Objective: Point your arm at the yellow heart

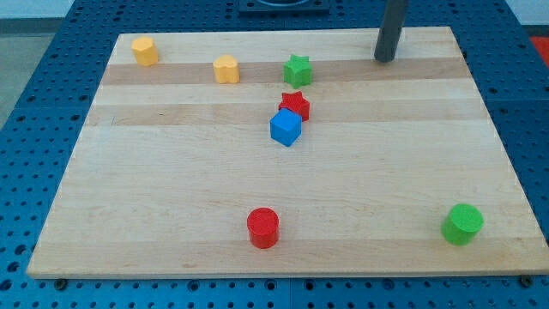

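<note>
The yellow heart [226,69] lies near the view's top, left of centre, on the wooden board [171,189]. My tip [385,59] rests on the board near the top edge at the view's right. It is far to the right of the heart, with a green star [298,70] between them. The tip touches no block.
A yellow hexagon-like block [145,51] sits at the top left corner. A red star [295,106] and a blue cube [286,127] touch each other below the green star. A red cylinder [263,227] and a green cylinder [462,224] stand near the bottom edge.
</note>
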Available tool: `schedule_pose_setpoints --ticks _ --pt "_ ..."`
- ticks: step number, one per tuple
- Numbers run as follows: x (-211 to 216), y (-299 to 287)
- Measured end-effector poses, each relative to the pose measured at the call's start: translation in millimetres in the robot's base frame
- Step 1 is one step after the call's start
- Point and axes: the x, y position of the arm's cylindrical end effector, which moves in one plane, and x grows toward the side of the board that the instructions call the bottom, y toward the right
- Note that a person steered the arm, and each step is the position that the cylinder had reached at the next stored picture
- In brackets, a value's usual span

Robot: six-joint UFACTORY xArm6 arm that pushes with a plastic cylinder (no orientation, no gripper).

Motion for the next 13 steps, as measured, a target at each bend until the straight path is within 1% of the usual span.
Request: schedule_pose_setpoints --ticks 2,3,5,8,13 --pt "-14.1 2.2" --pt "-14.1 2.2" --pt "44.5 -3.7" --pt "44.5 -4.8" --pt "44.4 -25.5"
